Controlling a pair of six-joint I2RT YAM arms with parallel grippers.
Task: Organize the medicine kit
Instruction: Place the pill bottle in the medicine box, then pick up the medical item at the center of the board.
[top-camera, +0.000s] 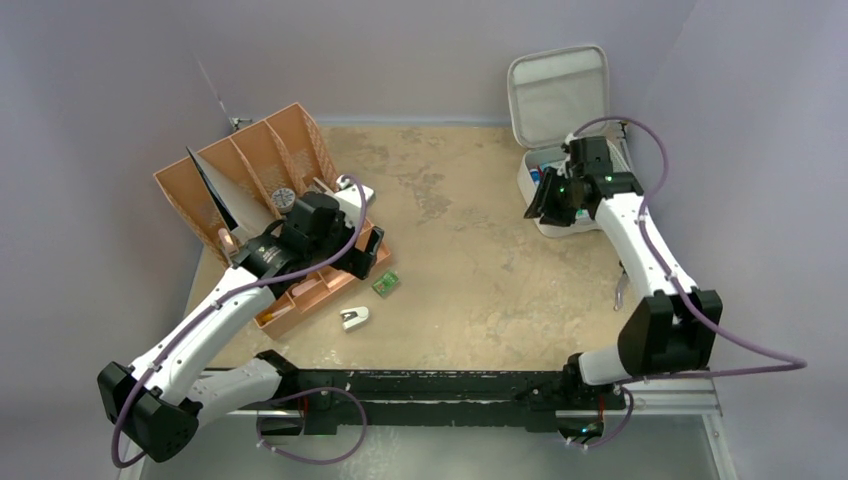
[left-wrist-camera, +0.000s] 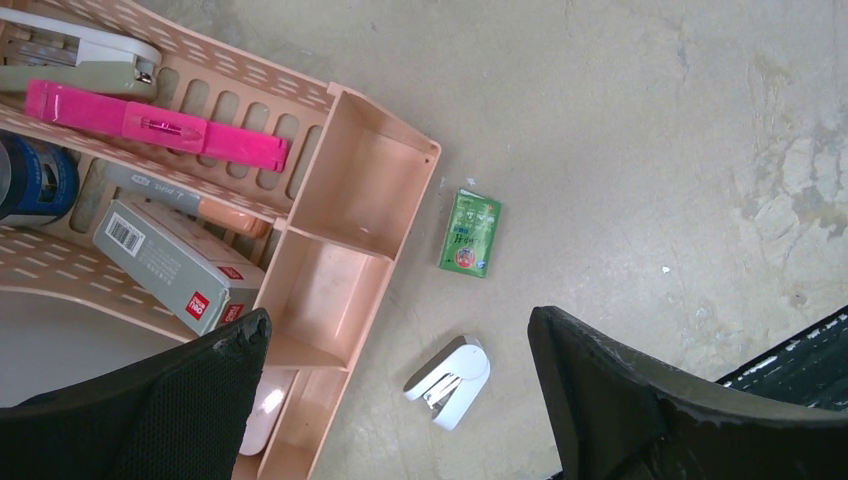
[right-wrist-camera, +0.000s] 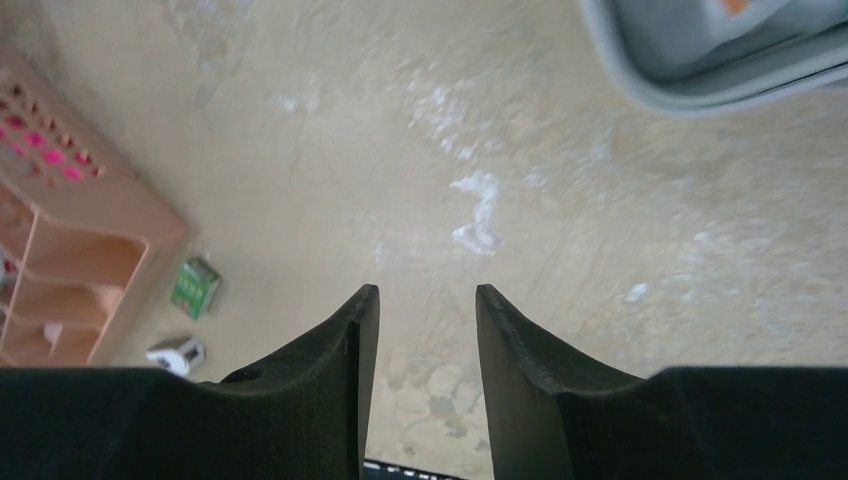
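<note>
The light grey medicine kit (top-camera: 545, 222) lies open at the back right, its lid (top-camera: 557, 95) standing up, with small items inside. Its rim shows in the right wrist view (right-wrist-camera: 700, 95). My right gripper (top-camera: 541, 202) hovers at the kit's left edge, open and empty (right-wrist-camera: 425, 295). A green sachet (top-camera: 385, 284) and a small white stapler (top-camera: 354, 318) lie on the table near the tan-orange tray. My left gripper (top-camera: 366, 253) is wide open and empty (left-wrist-camera: 398, 320), above the tray's edge, with the sachet (left-wrist-camera: 470, 232) and the stapler (left-wrist-camera: 449, 382) below it.
A tan-orange divided tray (left-wrist-camera: 340, 250) holds a pink item (left-wrist-camera: 160, 125), a grey box (left-wrist-camera: 175, 265), a blue item (left-wrist-camera: 35, 180) and a grey-white stapler (left-wrist-camera: 80, 55). Its taller file slots stand at the back left. Walls close in behind and at both sides.
</note>
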